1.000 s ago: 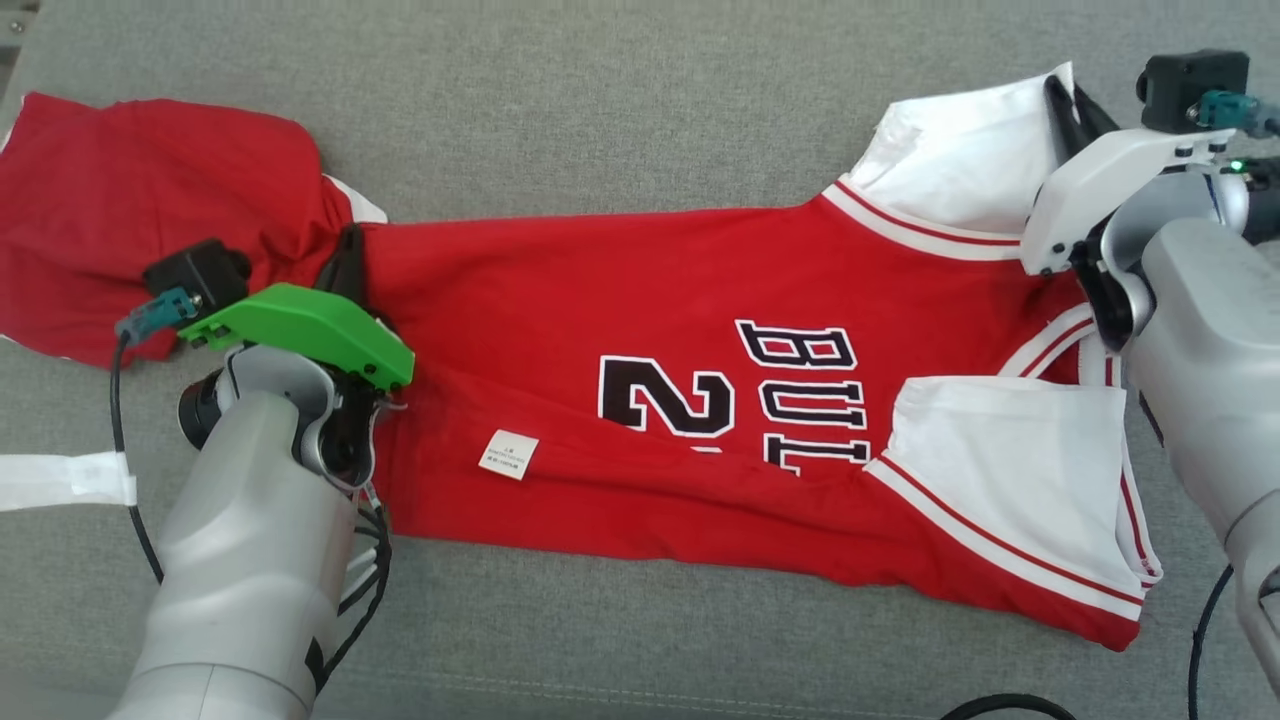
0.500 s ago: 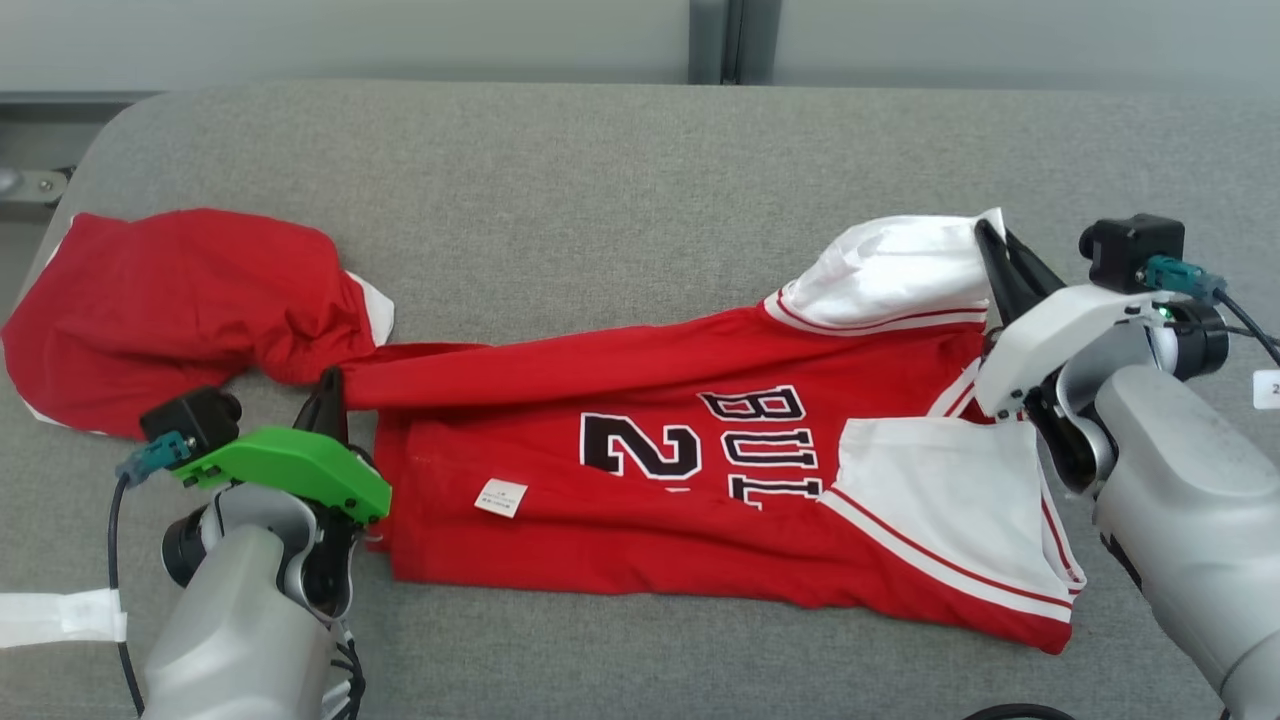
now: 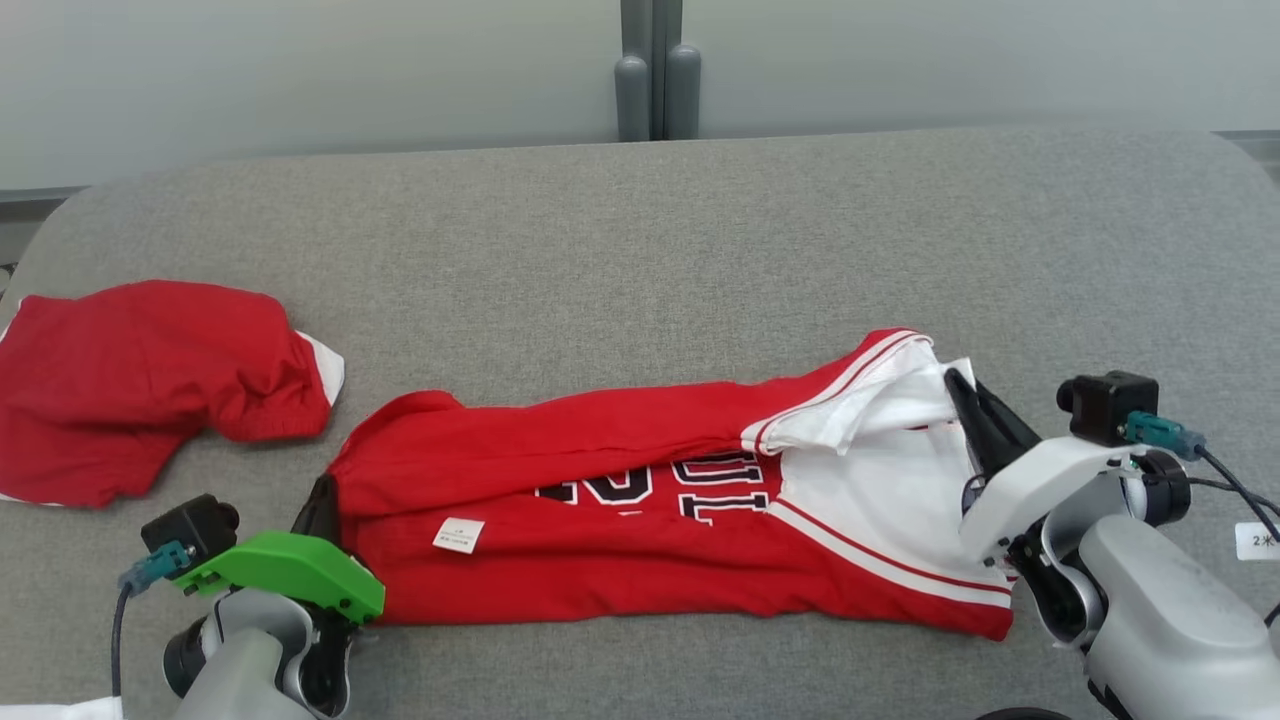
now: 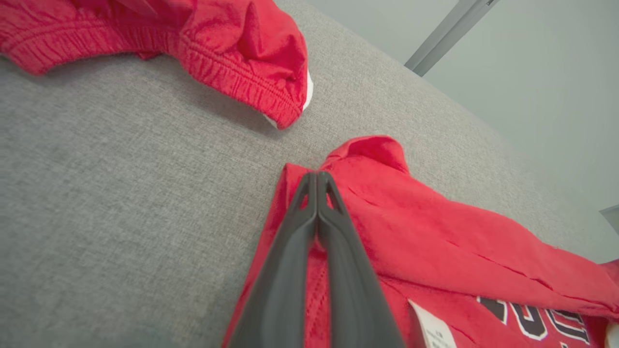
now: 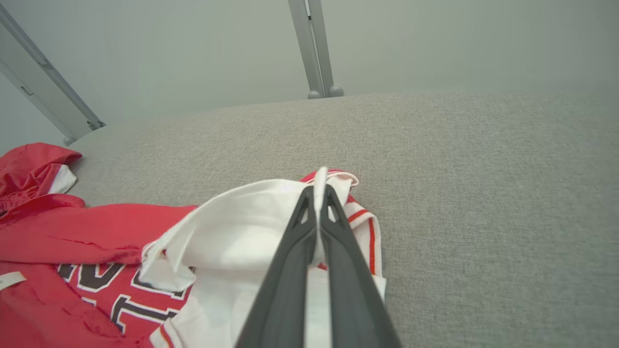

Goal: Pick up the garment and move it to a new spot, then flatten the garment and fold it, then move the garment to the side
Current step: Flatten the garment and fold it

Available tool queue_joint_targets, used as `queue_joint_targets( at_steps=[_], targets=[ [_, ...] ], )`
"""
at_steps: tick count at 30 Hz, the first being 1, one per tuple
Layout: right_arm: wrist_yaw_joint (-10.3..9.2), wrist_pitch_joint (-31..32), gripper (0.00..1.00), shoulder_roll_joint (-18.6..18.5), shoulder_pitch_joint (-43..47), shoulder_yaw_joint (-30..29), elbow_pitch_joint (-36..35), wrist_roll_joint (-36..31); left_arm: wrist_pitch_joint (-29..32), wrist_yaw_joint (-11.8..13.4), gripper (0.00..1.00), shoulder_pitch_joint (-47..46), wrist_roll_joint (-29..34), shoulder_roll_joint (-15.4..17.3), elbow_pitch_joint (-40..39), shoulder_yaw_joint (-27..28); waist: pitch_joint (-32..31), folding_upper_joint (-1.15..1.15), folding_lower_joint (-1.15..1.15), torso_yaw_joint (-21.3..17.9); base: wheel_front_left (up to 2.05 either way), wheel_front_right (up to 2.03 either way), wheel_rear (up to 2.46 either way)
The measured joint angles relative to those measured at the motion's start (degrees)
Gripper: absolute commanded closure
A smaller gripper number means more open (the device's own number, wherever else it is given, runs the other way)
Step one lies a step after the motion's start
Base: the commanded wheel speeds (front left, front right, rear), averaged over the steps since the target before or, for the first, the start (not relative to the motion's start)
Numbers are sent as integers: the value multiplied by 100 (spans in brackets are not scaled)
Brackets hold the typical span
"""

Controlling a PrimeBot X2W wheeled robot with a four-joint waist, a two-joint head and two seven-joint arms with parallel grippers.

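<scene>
I have the grey table (image 3: 700, 250) across most of my head view, with a pale wall (image 3: 300, 80) behind it and a grey post (image 3: 655, 80) at its far edge. The jersey (image 3: 600, 570) lies lengthwise near the front of the table, hem end to my left and shoulder end to my right. Its far long edge is doubled over toward me, so a band of red covers the tops of the black letters and numeral on the chest. At the right end the white inner fabric is turned out and bunched, edged with red and white stripes. Red shorts (image 3: 130, 390) sit crumpled at the table's left, apart from the jersey, with a bit of white showing at one edge.

My left gripper (image 3: 322, 505), ahead of its green cover (image 3: 285, 570), is pinched tight on the jersey's left corner. The left wrist view shows it pressed together with red cloth caught at the tip. My right gripper (image 3: 962, 385), ahead of its white cover (image 3: 1030, 480), is likewise clamped on the white fabric at the shoulder end. In the right wrist view a thin fold of white stands between its tips. A small white label (image 3: 458, 535) lies on the red near the left end, its print too small for me to read.
</scene>
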Motion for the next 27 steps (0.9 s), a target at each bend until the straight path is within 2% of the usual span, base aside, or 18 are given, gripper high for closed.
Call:
queue_joint_targets(
  at_steps=[14,26,27],
  targets=[
    [0,0,100,289,932,-403,-174,-168,-105,0,100,498,7,-115,63,-60,-224,0,0,-201,0,0,0],
    [0,0,100,402,1189,-664,-40,-461,-151,15,100,738,81,-127,-13,-38,-245,0,0,-234,0,0,0],
    [1,0,94,402,1196,-657,20,-505,-151,18,100,764,100,-133,-3,-60,-242,0,0,-228,0,0,0]
  ],
)
